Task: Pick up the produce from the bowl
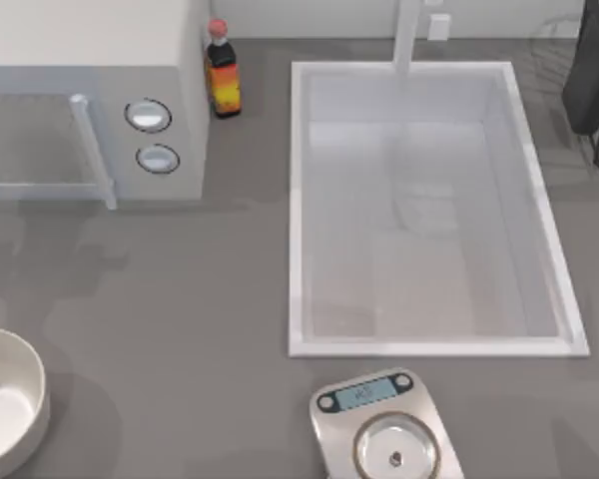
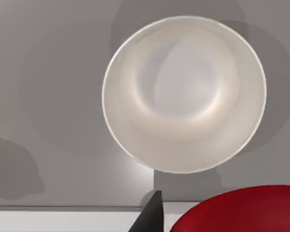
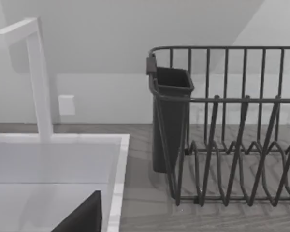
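Note:
The white bowl point(image 1: 5, 414) sits at the table's front left edge; in the left wrist view the bowl point(image 2: 183, 92) is seen from straight above, with nothing inside. The glossy red produce point(image 2: 241, 210) hangs close under the left wrist camera, well above the bowl and off its rim. My left gripper point(image 2: 203, 227) is shut on the produce, with one dark finger point(image 2: 152, 215) showing beside it. A dark part of my right gripper point(image 3: 82, 217) hangs over the sink's far right corner.
A microwave point(image 1: 80, 100) stands at the back left with a red-capped sauce bottle point(image 1: 223, 70) beside it. The sink point(image 1: 429, 200) and its faucet point(image 1: 409, 35) take up the middle right. A silver scale point(image 1: 384, 429) sits at the front. A dark dish rack point(image 3: 232, 125) stands at the back right.

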Available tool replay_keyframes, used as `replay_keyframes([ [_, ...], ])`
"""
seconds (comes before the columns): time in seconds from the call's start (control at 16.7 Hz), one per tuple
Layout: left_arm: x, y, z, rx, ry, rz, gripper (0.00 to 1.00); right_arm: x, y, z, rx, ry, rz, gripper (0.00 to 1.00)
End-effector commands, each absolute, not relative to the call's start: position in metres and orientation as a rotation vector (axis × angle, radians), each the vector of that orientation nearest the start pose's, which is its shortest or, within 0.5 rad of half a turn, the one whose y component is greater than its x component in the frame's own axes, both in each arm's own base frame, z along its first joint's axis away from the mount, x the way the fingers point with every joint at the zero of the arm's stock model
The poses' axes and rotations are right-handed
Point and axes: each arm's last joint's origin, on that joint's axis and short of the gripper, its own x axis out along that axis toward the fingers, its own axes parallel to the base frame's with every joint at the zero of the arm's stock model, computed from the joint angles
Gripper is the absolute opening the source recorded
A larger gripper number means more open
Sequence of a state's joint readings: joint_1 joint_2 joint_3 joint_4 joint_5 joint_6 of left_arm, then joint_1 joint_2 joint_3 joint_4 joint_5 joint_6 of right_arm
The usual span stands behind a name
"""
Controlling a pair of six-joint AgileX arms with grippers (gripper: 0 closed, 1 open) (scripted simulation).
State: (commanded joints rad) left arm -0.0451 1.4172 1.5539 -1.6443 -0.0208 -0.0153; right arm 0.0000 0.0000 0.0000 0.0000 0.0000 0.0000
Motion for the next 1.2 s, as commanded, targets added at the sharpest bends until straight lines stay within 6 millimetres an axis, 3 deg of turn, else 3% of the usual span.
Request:
replay_keyframes([
  [0.18, 0.215, -0.005, 0.373, 0.038, 1.491, -0.009, 0.00, 0.106, -0.001, 0.160, 0.000, 0.000, 0.000, 1.00],
  [0.48, 0.217, -0.005, 0.372, 0.037, 1.495, -0.007, 0.00, 0.106, -0.001, 0.160, 0.000, 0.000, 0.000, 1.00],
  [0.6, 0.227, -0.014, 0.367, 0.034, 1.505, -0.010, 0.00, 0.106, -0.001, 0.160, 0.000, 0.000, 0.000, 1.00],
  [0.72, 0.245, -0.035, 0.355, 0.029, 1.520, -0.014, 0.00, 0.106, -0.001, 0.160, 0.000, 0.000, 0.000, 1.00],
  [0.9, 0.270, -0.089, 0.326, 0.021, 1.545, -0.017, 0.00, 0.106, -0.001, 0.160, 0.000, 0.000, 0.000, 1.00],
  [1.08, 0.279, -0.150, 0.294, 0.017, 1.564, -0.016, 0.00, 0.106, -0.001, 0.160, 0.000, 0.000, 0.000, 1.00],
  [1.2, 0.279, -0.176, 0.277, 0.016, 1.569, -0.015, 0.00, 0.106, -0.001, 0.160, 0.000, 0.000, 0.000, 1.00],
])
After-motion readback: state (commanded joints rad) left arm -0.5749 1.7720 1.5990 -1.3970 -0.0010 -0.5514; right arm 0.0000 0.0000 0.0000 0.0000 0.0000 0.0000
